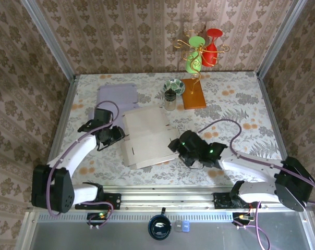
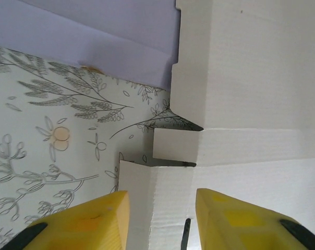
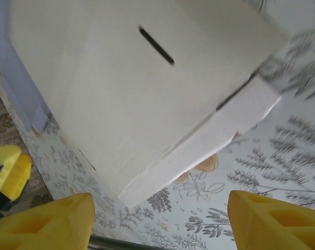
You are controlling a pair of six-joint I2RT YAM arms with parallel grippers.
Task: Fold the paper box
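Box (image 1: 147, 136): white card, unfolded, lying flat at the centre of the worktop (image 1: 241, 109), with creases and several slots showing.

Left arm (image 1: 76, 153): the left jaws are at the box's left edge and stand apart, open. One finger (image 2: 89, 224) is over the cloth and the other over the card, with the notched flap edge between them.

Right arm (image 1: 251, 166): the right jaws are at the box's near-right corner, partly open. The corner lies ahead of the fingers (image 3: 48, 219), not between them. They do not touch the card.

Surroundings:
- A purple sheet (image 1: 117, 96) lies just beside the box's far-left corner.
- A jar (image 1: 170, 100) stands just beyond the far edge, with a bowl (image 1: 174, 86) behind it.
- A brown board (image 1: 194, 94) to their right carries a gold stand (image 1: 199, 52) with a green cup (image 1: 194, 61) and a red cup (image 1: 212, 47).

Surface: the worktop has a pale floral pattern, and a metal rail (image 1: 168, 195) runs along the near edge. A dark mug (image 1: 158, 226) sits below the rail.

Room: patterned wallpaper walls (image 1: 147, 36) on three sides.
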